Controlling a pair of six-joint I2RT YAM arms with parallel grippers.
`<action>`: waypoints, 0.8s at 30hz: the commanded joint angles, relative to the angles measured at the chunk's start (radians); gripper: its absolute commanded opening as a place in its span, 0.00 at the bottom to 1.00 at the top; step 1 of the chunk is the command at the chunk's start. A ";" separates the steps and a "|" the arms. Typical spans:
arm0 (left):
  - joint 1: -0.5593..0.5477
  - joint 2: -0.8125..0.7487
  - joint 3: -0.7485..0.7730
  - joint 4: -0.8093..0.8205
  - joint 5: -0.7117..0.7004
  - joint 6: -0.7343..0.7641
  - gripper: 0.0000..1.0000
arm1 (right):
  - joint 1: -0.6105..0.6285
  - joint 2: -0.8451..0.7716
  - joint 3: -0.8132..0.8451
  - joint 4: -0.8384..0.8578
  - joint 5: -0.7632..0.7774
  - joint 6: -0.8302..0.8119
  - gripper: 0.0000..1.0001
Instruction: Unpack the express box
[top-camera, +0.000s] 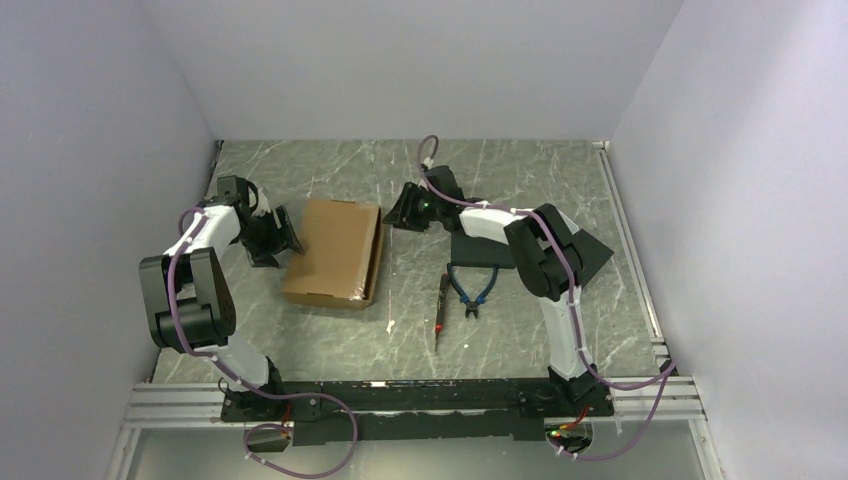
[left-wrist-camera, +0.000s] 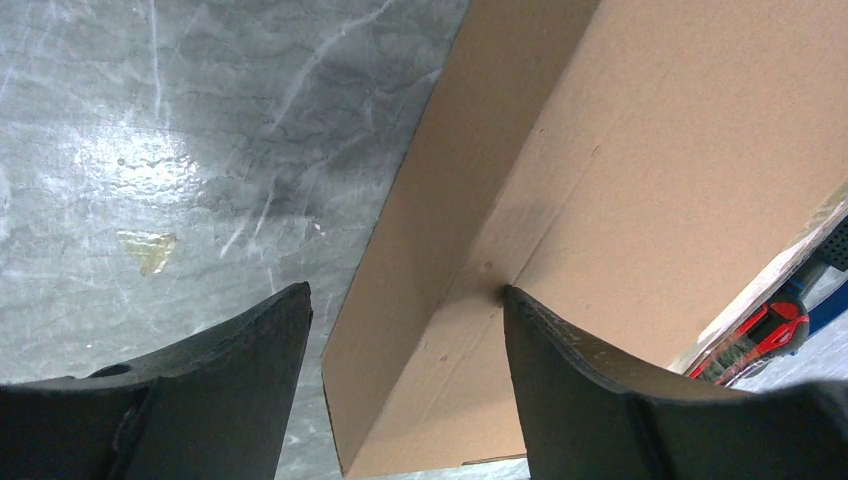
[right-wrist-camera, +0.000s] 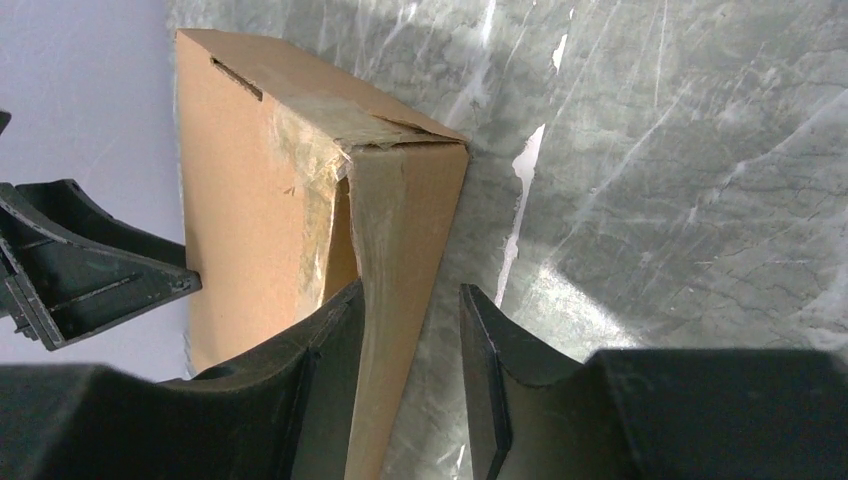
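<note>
Near the front edge of the shiny grey marbled tabletop (top-camera: 400, 350), right of the middle, lie blue-handled pliers (top-camera: 472, 288). Left of the middle sits the express box (top-camera: 332, 250), flat brown cardboard with torn, glossy tape (right-wrist-camera: 320, 130). Its lid is down (one corner gapes a little), so the unpacking looks barely begun. The left fingers (left-wrist-camera: 240, 390) are spread wide over the box's left edge, holding nothing. The right fingers (right-wrist-camera: 495, 390) stand apart around its far right corner, not pinching it.
</note>
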 joint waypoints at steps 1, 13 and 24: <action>0.001 0.027 0.005 -0.014 -0.057 0.035 0.74 | -0.033 -0.004 -0.007 -0.114 0.116 -0.068 0.41; -0.005 0.042 0.012 -0.018 -0.056 0.039 0.74 | 0.062 0.100 0.359 -0.444 0.397 -0.155 0.45; -0.016 0.065 0.014 -0.029 -0.095 0.041 0.74 | 0.105 0.173 0.514 -0.481 0.567 -0.310 0.40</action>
